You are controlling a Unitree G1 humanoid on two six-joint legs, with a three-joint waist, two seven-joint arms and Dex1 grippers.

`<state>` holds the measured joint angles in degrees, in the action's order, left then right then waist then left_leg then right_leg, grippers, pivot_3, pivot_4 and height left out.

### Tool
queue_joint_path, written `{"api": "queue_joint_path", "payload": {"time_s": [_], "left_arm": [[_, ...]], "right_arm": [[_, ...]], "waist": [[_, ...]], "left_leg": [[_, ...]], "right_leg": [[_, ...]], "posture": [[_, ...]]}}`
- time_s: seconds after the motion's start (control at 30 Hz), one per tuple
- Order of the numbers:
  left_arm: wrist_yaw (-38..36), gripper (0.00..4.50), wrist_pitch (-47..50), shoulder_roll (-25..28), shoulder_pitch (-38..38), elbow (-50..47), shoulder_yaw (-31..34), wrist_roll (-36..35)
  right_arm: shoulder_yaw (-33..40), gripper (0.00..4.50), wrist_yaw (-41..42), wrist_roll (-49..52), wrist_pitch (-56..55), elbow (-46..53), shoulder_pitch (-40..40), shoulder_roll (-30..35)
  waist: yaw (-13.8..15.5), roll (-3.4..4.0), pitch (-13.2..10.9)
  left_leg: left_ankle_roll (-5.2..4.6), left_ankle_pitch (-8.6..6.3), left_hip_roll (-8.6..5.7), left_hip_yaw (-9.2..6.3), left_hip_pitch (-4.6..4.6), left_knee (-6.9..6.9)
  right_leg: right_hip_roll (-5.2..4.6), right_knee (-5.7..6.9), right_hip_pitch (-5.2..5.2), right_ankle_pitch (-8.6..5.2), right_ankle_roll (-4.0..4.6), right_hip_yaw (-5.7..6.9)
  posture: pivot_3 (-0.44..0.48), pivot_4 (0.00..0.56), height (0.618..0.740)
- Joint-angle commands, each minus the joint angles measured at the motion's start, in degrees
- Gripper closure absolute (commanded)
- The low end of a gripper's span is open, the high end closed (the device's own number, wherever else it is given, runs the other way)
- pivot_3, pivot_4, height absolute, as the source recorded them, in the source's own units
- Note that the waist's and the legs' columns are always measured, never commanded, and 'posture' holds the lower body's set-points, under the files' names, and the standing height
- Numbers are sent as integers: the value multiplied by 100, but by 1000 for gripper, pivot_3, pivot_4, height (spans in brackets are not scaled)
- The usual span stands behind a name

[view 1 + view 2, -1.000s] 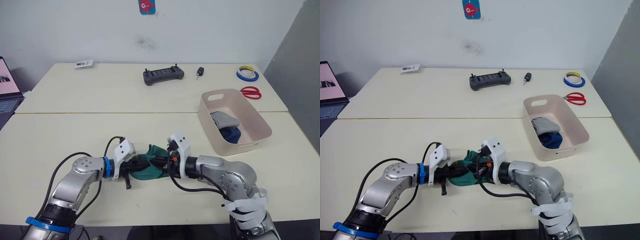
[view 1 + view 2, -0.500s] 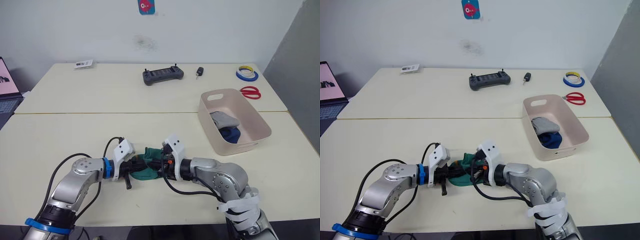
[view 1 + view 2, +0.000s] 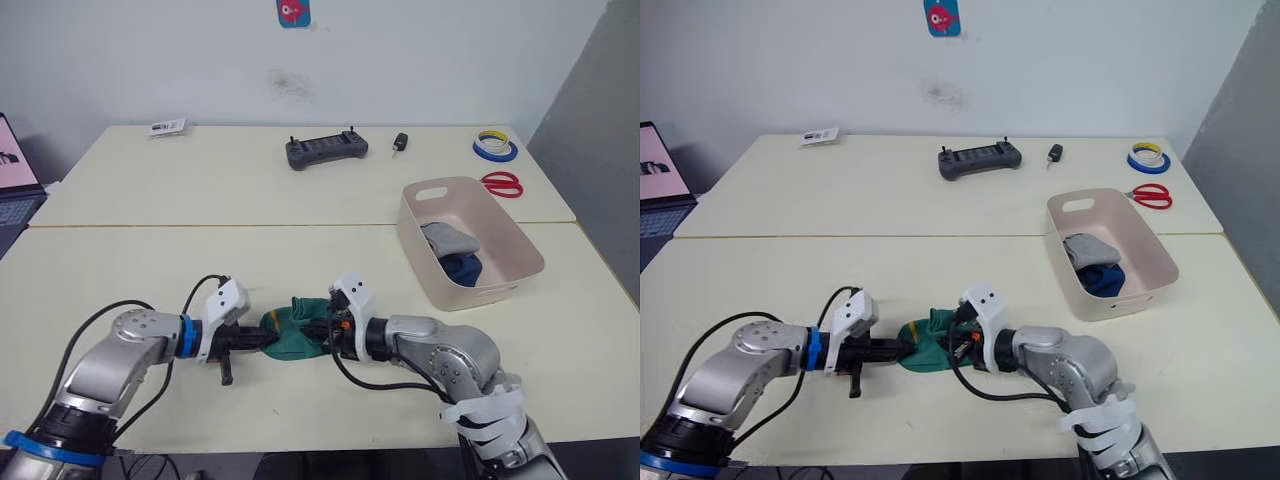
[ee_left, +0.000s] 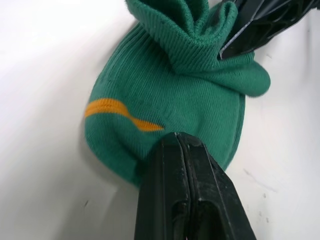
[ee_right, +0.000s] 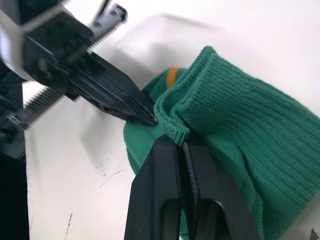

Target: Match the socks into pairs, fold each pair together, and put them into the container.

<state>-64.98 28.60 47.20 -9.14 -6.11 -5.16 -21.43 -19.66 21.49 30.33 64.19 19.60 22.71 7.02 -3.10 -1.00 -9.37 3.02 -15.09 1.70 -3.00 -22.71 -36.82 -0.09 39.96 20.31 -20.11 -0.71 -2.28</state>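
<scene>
A bunched pair of green socks (image 3: 292, 337) with a yellow stripe (image 4: 120, 114) lies on the near table between my two grippers. My left gripper (image 3: 263, 340) is shut, and its tips lie over the bundle's left edge (image 4: 178, 140). My right gripper (image 3: 318, 334) comes in from the right and is shut on a ribbed green fold (image 5: 176, 134). The pale pink container (image 3: 522, 252) stands to the right. Inside it are a grey sock (image 3: 447, 238) and a dark blue sock (image 3: 463, 268).
On the far table are a black controller (image 3: 327, 151), a small black object (image 3: 400, 144), tape rolls (image 3: 495, 148), red scissors (image 3: 503, 185) and a card (image 3: 167, 127). A laptop (image 3: 14, 178) sits at the far left edge. A seam (image 3: 200, 226) runs between the two tables.
My left arm has drawn back to the left, so its gripper has moved from the middle of the green bundle to the bundle's left edge. The right gripper stays on the socks.
</scene>
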Motion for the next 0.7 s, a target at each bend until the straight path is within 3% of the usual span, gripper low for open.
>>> {"api": "queue_joint_path", "payload": {"time_s": [0.03,0.67,0.7], "left_arm": [[7,4500,-128,12,242,90,-152,220],[83,4500,-303,18,499,189,16,193],[84,4500,-312,13,497,204,12,196]], "right_arm": [[-104,4461,151,62,-41,228,232,-40],[-745,4461,518,-474,-598,-790,540,-290],[-710,4223,516,-465,-575,-727,538,-276]], "waist": [[-1,2,-1],[-21,2,0],[-21,2,0]], "left_leg": [[0,0,0,1,1,1],[0,0,2,1,7,3],[0,0,3,1,7,3]], "right_leg": [[0,1,0,0,0,-1],[1,1,-1,0,0,-3],[1,1,-1,0,0,-2]], "posture": [[0,150,740],[0,150,740],[0,150,740]]}}
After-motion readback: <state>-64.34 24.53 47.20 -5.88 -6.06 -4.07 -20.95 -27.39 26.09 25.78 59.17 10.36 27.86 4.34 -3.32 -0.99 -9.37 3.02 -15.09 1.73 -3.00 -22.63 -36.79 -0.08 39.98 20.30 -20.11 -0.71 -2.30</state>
